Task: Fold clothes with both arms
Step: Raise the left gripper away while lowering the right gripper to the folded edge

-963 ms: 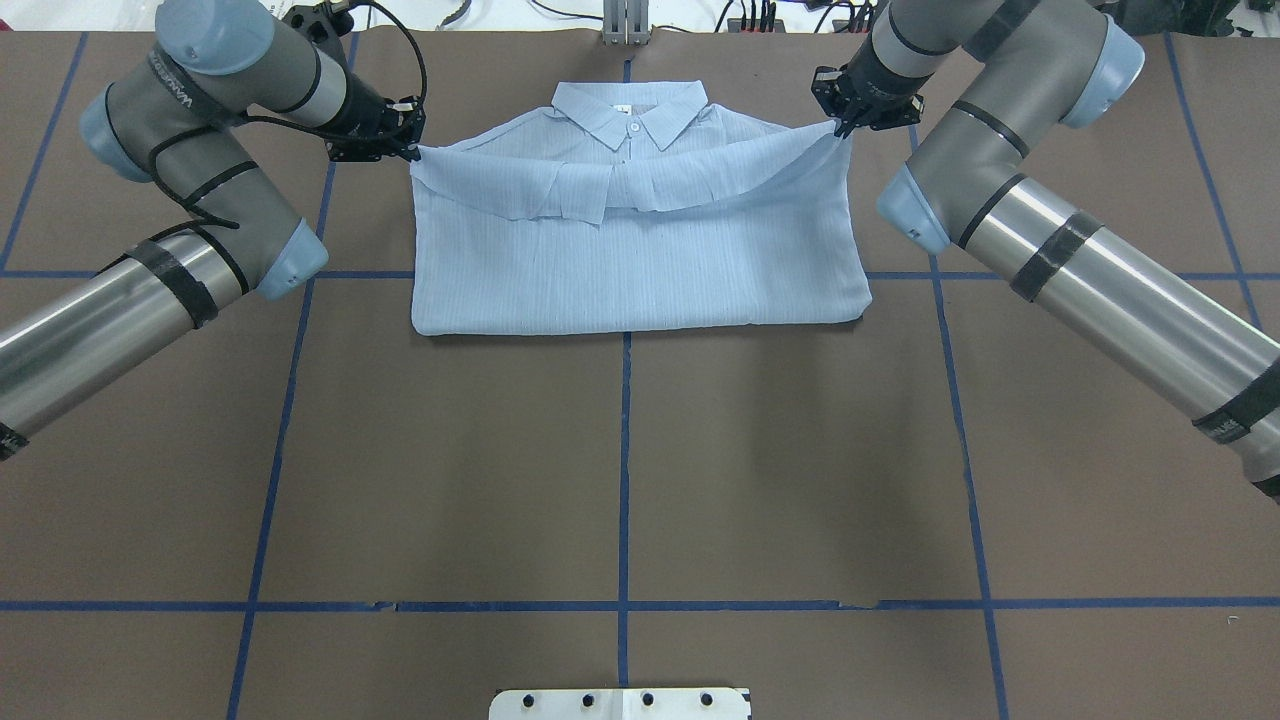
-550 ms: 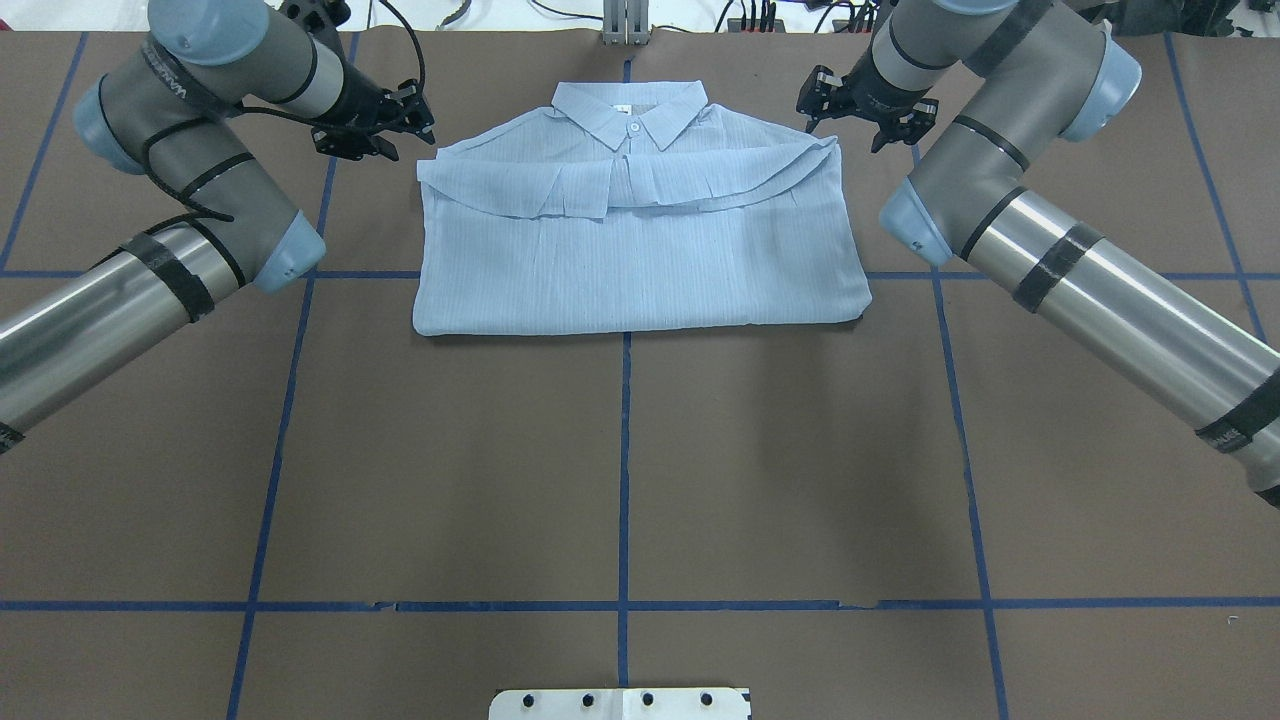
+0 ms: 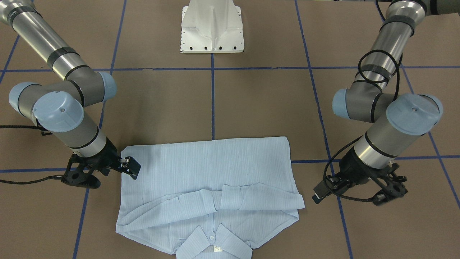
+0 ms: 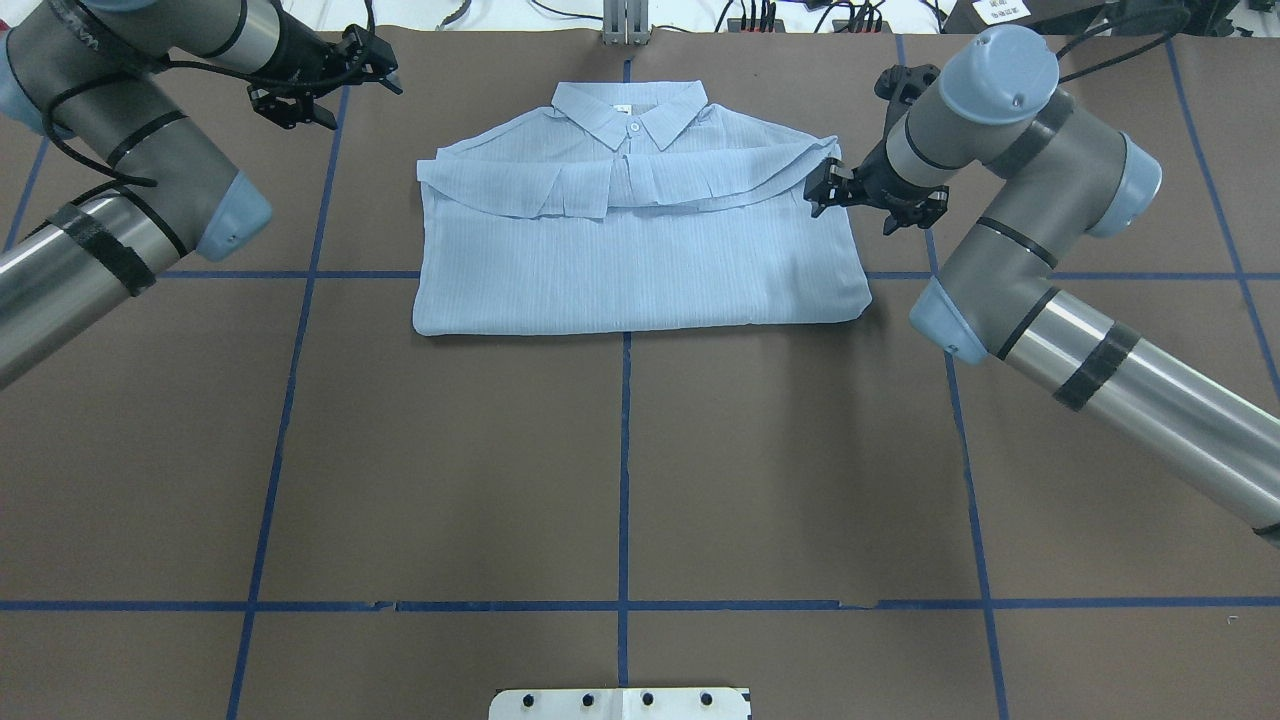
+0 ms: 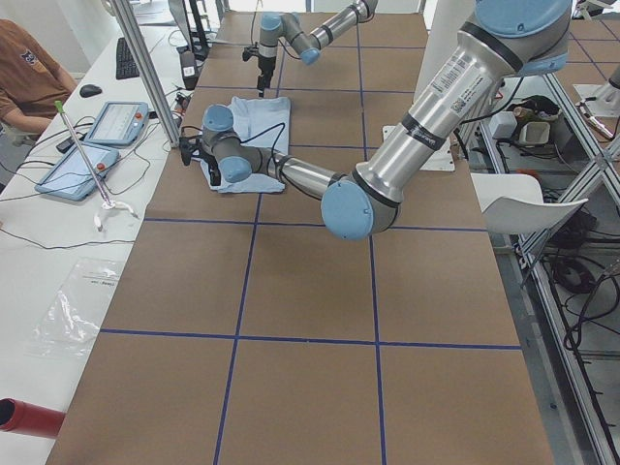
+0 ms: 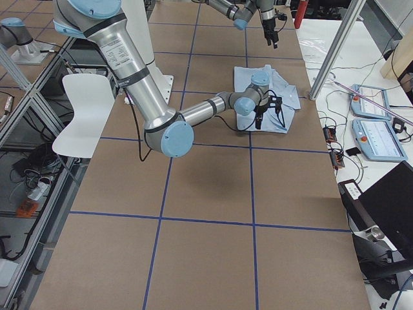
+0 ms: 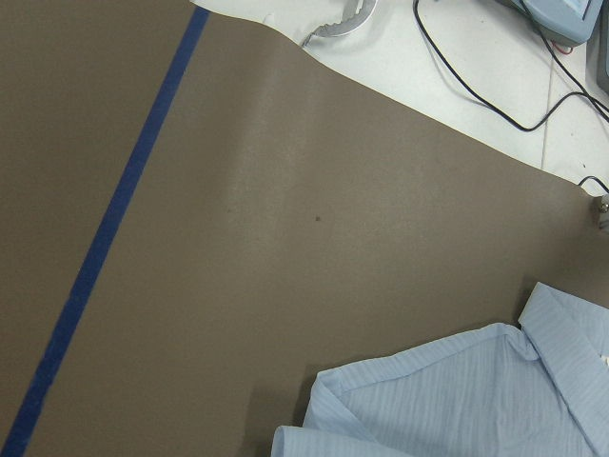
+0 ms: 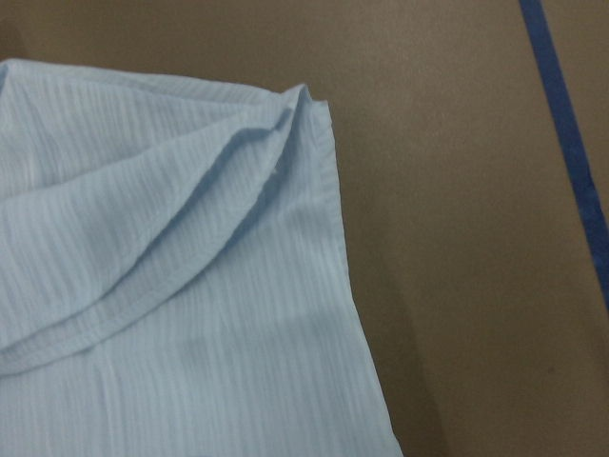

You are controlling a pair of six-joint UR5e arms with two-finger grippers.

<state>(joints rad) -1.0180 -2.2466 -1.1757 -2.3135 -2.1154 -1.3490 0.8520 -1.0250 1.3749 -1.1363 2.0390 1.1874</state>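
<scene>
Both grippers have let go of the hem corners they carried up to the shoulders, so this fold is laid. The shirt [image 4: 640, 250] lies flat on the table [image 4: 620, 450], collar away from the robot. The left gripper [image 4: 345, 90] has drawn back well clear, spread and empty. The right gripper [image 4: 855, 205] has shifted beside the shirt's right edge, spread wide and grasping nothing. One finger sits over that edge; I cannot tell if it touches.
</scene>
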